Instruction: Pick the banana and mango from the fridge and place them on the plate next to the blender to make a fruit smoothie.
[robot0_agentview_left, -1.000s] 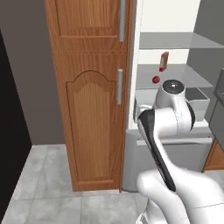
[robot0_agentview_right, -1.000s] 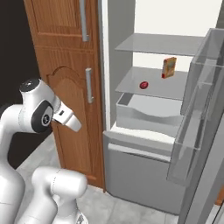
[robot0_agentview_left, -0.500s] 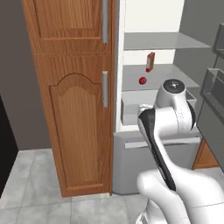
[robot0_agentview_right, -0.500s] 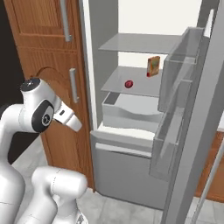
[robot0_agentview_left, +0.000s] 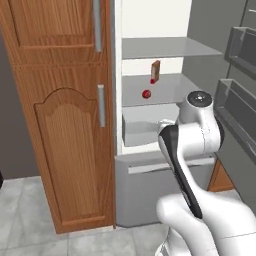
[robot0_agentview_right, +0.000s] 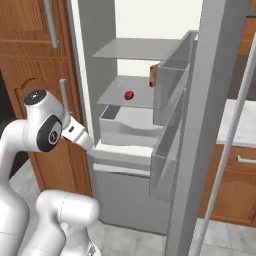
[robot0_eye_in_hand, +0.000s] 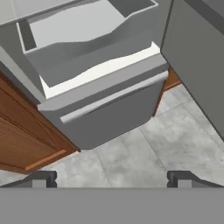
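End effector (robot0_eye_in_hand: 109, 178) nearest, released, fingertips (robot0_eye_in_hand: 41, 178) spread wide, nothing between them, aimed down at grey floor tiles (robot0_eye_in_hand: 175, 144) before the fridge (robot0_agentview_left: 150, 195). Just beyond, grey lower front of fridge, pale drawer (robot0_agentview_right: 131, 126) above it. Brown wooden cabinet (robot0_agentview_left: 60, 125) beside fridge. Fridge door (robot0_agentview_right: 210, 125) swung open, bins on its inner face. Further in, mango (robot0_agentview_left: 146, 93) red, resting on middle shelf (robot0_agentview_left: 165, 89) above drawer. Behind it, near back wall, upright orange-red carton (robot0_agentview_left: 155, 72). Banana not made out.
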